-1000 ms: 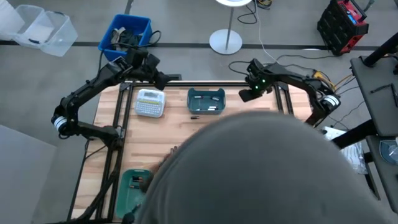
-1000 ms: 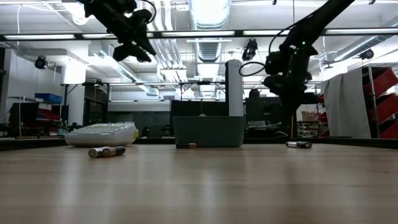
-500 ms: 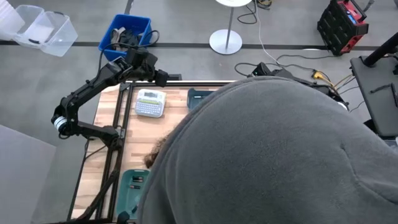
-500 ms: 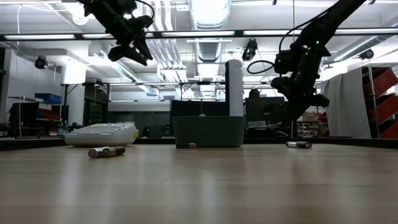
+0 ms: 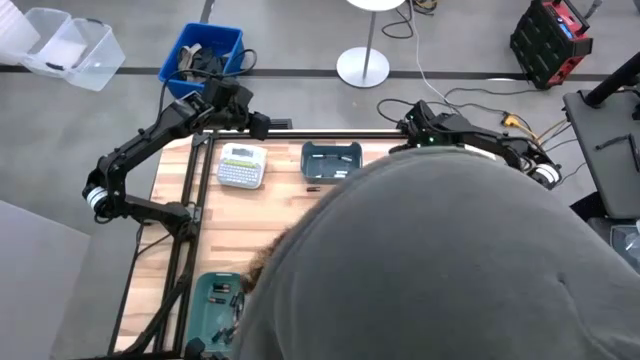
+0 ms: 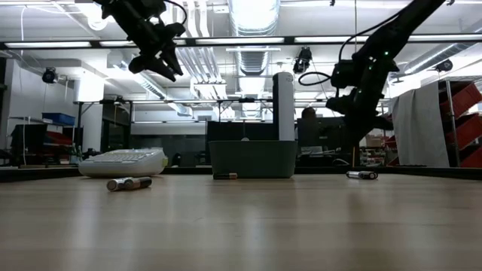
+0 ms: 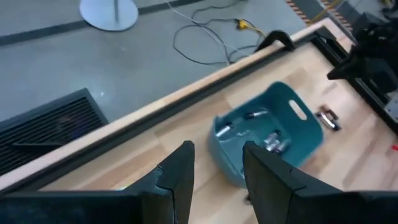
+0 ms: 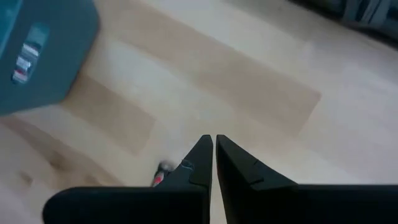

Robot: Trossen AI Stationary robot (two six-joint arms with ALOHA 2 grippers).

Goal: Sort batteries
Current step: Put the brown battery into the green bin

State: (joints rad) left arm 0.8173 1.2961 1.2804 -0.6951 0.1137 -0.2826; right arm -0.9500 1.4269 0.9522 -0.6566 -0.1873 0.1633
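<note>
A few batteries sit inside the teal bin at the back of the bench, with one more lying just in front of that bin. From the low view a pair of batteries lies out on the wood in front of the label-maker, and another one sits off to the other side. A second teal bin at the near edge has some batteries in it too.

Big problem from above: a person's grey hooded head blocks most of the bench and part of the right arm.

The left tool hangs high over the back left corner, fingers a moderate gap apart, nothing in them. The right tool is up over the bare wood on the right, fingers pinched nearly together, empty.

Beyond the bench: a blue crate, clear tubs, a white lamp base.
</note>
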